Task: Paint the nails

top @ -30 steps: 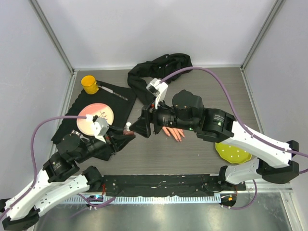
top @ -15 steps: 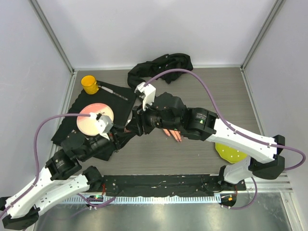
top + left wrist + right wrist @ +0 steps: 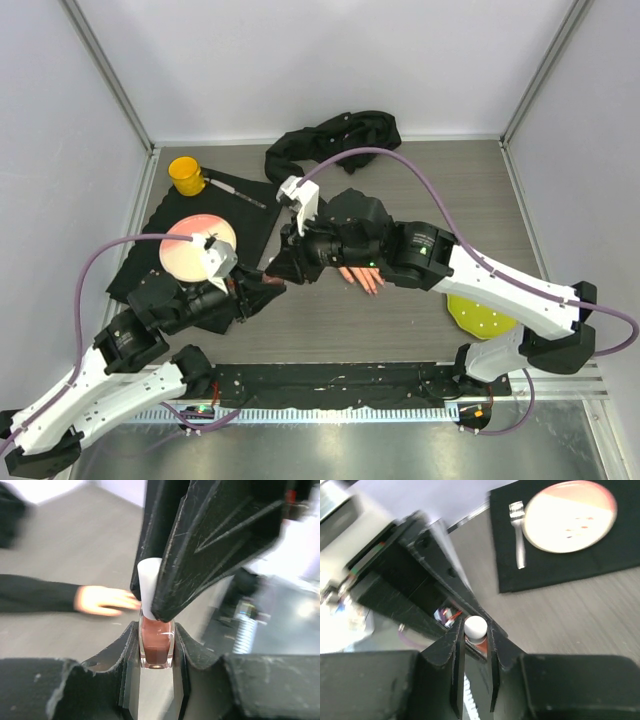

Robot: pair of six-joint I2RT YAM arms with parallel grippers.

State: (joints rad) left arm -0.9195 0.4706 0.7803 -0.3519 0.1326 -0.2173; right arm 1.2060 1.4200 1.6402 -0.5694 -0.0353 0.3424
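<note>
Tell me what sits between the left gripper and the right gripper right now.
A small glass bottle of reddish-brown polish: the left gripper clamps its body, the right gripper pinches its white cap. The left wrist view shows it best.

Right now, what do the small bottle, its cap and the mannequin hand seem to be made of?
The bottle looks like clear glossy glass: it glints and reddish-brown liquid shows through. Its cap seems matte white plastic, without shine. The mannequin hand looks like matte peach rubber or plastic; blur leaves this open.
</note>
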